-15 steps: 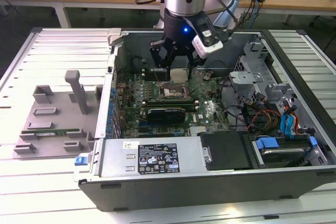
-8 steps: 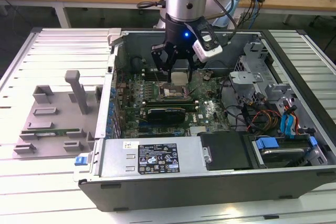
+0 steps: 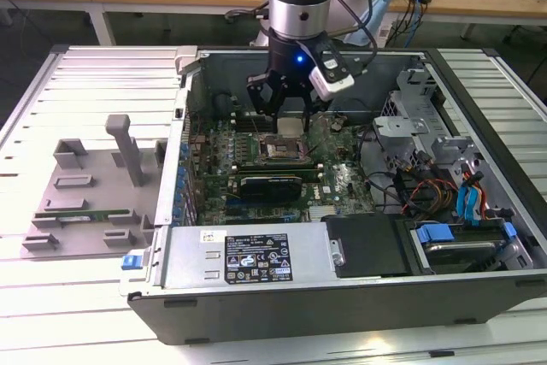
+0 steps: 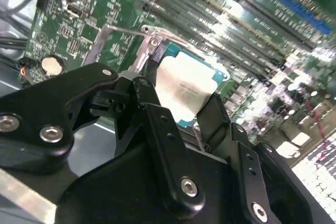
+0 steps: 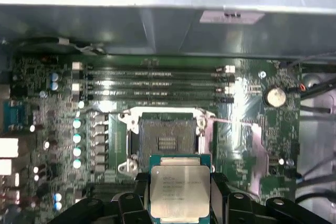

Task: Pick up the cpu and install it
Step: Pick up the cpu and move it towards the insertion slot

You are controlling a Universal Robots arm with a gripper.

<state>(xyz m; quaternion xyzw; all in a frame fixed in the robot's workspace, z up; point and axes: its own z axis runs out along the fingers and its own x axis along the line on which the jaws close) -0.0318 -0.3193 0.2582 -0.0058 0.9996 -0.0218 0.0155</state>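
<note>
Between the 2 black fingers (image 4: 212, 116) of the gripper (image 5: 179, 199) sits the small flat square cpu (image 5: 179, 191) with its silver-grey metal top plate and thin pale green rim. The fingers pinch it on 2 opposite edges, and the plate faces up toward the wrist. In the exterior view the cpu (image 3: 291, 126) hangs just above the black square socket (image 3: 280, 150) with its metal frame, near it but not touching.

In the first wrist view the socket (image 5: 167, 137) lies uncovered, with its dark contact field bare. In this view the cpu is not yet over it, only beside its edge. The socket sits on the green motherboard (image 5: 247, 145), next to 4 long dark memory slots (image 5: 157, 85). All of this is inside the open grey metal computer case (image 3: 342, 297).

I judge that the pick is done and the carry to the socket is the step in hand. The placing calls for centring the cpu squarely over the socket, with its edges parallel to the frame and the chip level. The descent must be slow and without side push, because I think a tilted chip can harm the contacts.
</note>
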